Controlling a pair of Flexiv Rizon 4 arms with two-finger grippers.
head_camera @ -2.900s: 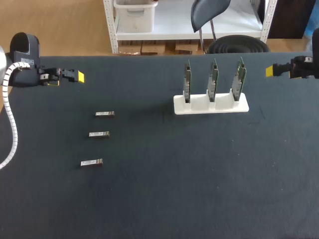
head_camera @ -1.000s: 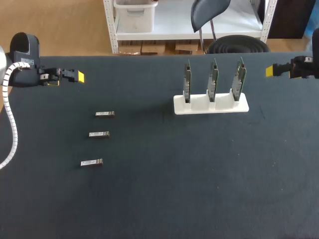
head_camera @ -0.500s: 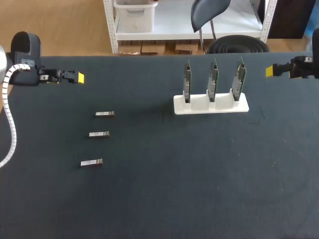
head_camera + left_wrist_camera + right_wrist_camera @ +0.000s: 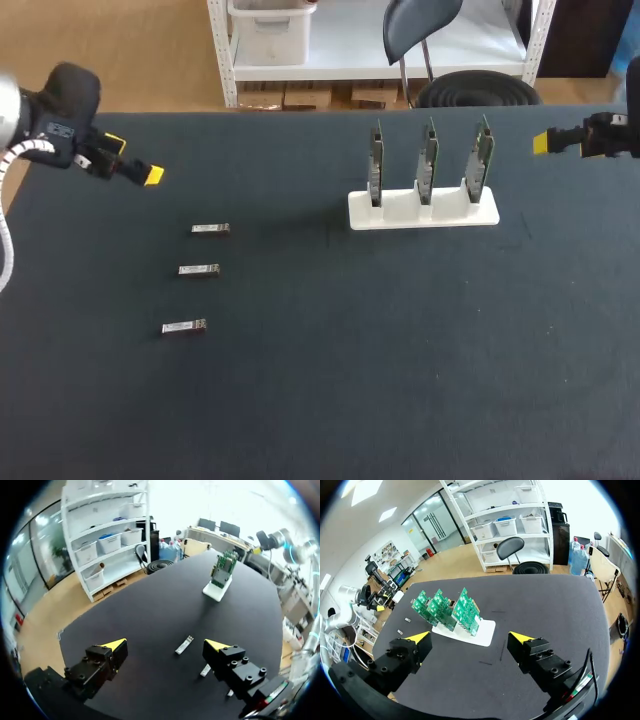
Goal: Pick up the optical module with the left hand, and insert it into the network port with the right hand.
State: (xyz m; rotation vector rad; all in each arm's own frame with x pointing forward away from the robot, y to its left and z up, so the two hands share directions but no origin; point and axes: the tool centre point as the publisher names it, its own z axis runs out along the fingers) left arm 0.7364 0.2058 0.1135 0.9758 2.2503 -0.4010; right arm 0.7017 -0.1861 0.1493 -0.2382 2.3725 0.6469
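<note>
Left gripper (image 4: 134, 160): fingers wide apart, empty, hovering near the table's (image 4: 320, 400) far left corner. Three optical modules lie flat in a column by the left edge; the far module (image 4: 211, 229) is closest to it. Right gripper (image 4: 471, 639): wide open, empty, at the far right edge beside the card stand (image 4: 423, 210).

Recommendation: descend over the far module and straddle its long sides squarely. Close near one end (leaving length free for the right gripper, in my judgement).
</note>
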